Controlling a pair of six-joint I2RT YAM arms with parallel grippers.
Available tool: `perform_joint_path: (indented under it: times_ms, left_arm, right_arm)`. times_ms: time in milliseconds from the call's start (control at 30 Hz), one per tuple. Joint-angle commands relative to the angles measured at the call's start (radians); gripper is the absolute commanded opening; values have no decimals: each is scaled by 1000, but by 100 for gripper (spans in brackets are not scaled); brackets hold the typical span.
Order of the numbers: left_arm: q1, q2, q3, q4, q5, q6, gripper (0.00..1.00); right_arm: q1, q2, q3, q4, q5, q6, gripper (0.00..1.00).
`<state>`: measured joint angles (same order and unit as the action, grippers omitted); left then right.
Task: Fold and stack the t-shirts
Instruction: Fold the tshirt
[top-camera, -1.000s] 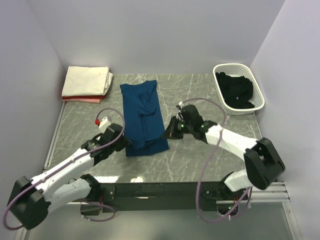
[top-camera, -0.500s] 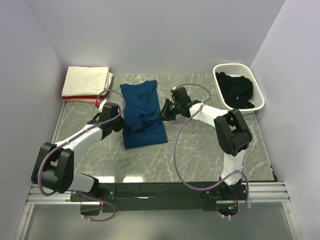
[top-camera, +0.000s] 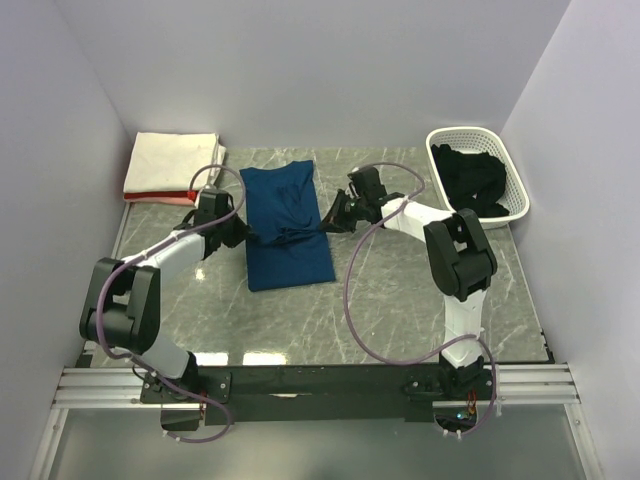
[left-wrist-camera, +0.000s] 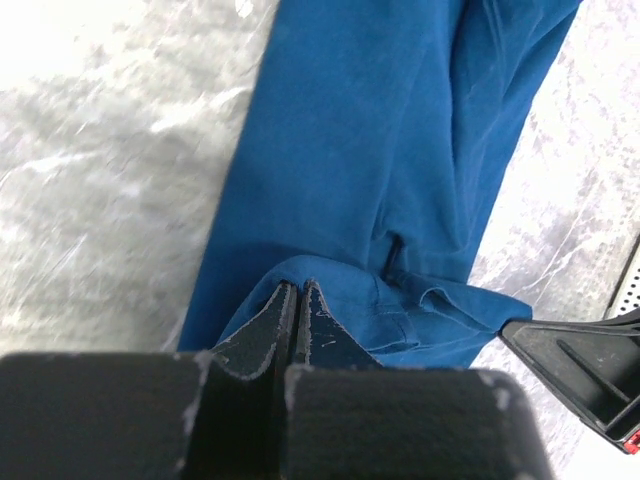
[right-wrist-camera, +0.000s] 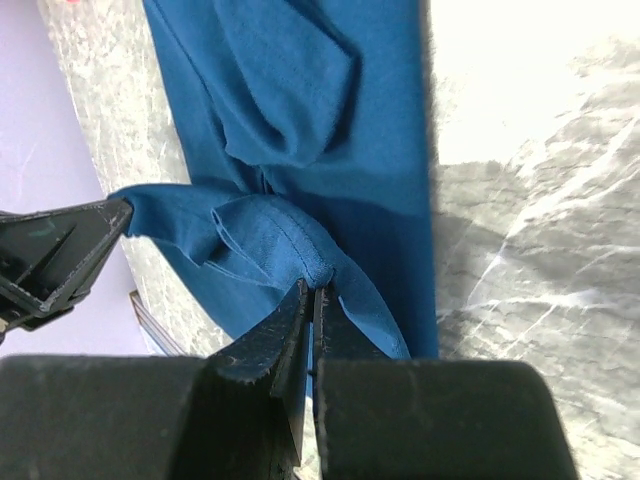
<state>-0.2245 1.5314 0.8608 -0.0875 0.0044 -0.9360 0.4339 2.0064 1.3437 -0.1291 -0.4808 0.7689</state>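
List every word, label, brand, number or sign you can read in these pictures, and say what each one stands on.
No text can be read in any view. The blue t-shirt shows only plain cloth, and the folded cream t-shirt and the white basket carry no lettering that shows.

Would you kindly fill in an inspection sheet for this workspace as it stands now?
Surface: grey marbled table, flat.
Job's things: navy t-shirt mid-table, partly folded; cream t-shirt stacked on pink-red t-shirt, far left corner; black t-shirt in white basket, far right.
Clutter: nothing seen.
End effectors: left end effector and right end effector each shut on the navy t-shirt's lifted edge, from opposite sides.
Cables: purple cables loop off both arms.
Surroundings: plain white walls.
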Motion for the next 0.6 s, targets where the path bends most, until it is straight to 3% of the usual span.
perform_joint_path:
  times_ms: [0,133,300,333,400,467,500,567]
  left_arm:
    - [7,41,63,49,35,26,0]
    - [22,82,87,54,42,31,1]
    - [45,121,113,57,52,48,11]
    - [50,121,124,58,54,52,16]
    - [60,128,133,55,66,69,37]
    - [71,127,161,42,78,92,50]
    - [73,106,162,32,68,94,54]
    - [73,73,152,23,59,92,57]
  right_arm:
    - [-17,38,72,22,-25,1,0]
    - [-21,83,109,14,-36,-3,0]
    - [-34,112,146,20,-67,-2,7]
    - [-35,117,155,13,-68,-6,11]
    - [-44,117,164,-6,-61,-14,18]
    - [-49,89,150,0,-52,-17,33]
    - [-50,75,135,0,-42,-28,42]
    - [-52,31,126,-10,-21,-43,48]
